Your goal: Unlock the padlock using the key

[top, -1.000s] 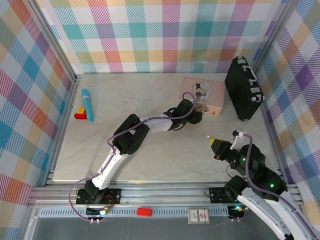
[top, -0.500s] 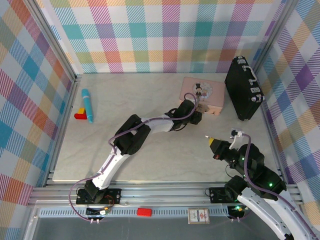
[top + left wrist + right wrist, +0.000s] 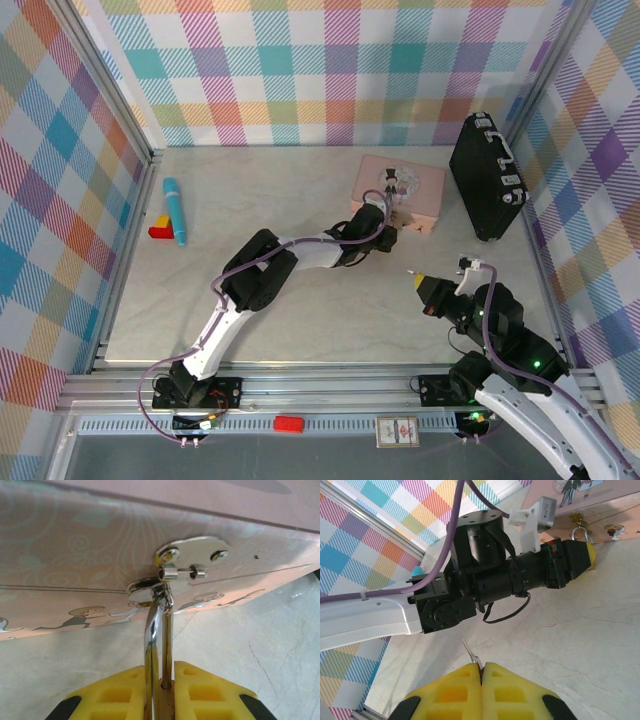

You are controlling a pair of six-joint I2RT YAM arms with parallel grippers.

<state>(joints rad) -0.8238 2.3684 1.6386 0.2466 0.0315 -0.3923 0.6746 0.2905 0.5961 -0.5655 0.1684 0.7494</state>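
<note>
Yellow fingers (image 3: 205, 690) around half-hidden padlock (image 3: 154, 645)

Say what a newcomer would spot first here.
The left arm reaches across the table, its left gripper clamped on the padlock, which hangs from the clasp of the pink tin at the far side. Near right, the right gripper pinches the key, well apart from the lock.
</note>
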